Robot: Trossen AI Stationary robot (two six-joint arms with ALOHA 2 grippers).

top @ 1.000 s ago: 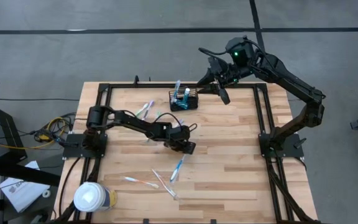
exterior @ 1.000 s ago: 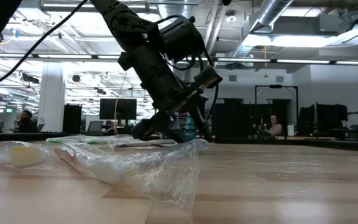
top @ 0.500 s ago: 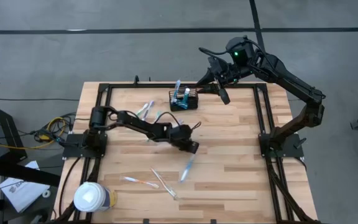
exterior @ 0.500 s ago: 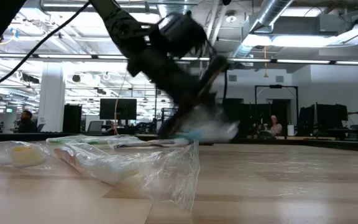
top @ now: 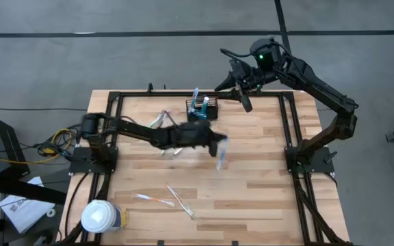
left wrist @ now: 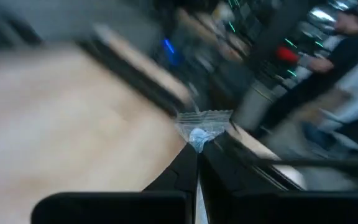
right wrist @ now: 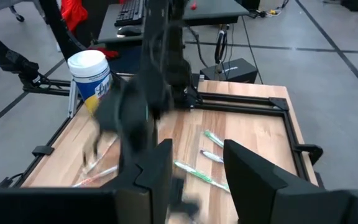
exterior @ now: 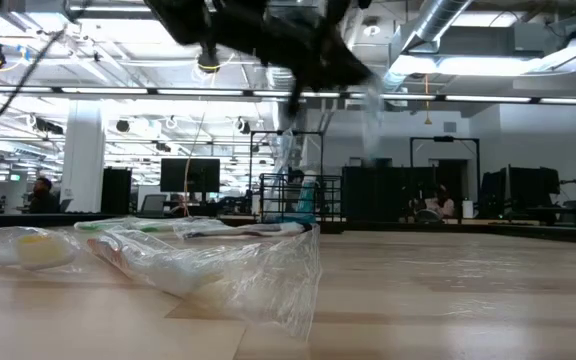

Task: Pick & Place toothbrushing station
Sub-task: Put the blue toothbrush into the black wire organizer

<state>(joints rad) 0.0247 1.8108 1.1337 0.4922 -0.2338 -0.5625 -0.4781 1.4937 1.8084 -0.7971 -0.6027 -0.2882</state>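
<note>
Cup (top: 102,217) sits at the table's (top: 252,178) near left corner, out of play. Left gripper (top: 214,140) is mid-table, fingers pinched on a wrapped toothbrush (top: 221,152) dangling below. I'd lift it clear, line up over the basket (top: 202,109) at the far edge, and drop it upright. Right gripper (top: 241,96) hangs spread beside the basket, waiting.

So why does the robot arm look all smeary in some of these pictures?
It is moving fast. In the high view the left arm's gripper and the wrapped toothbrush it carries are streaked. In the low view that arm is a dark smudge at the top, while the basket behind is sharp. The whole left wrist view is blurred, except the fingers and the wrapped toothbrush they hold.
</note>
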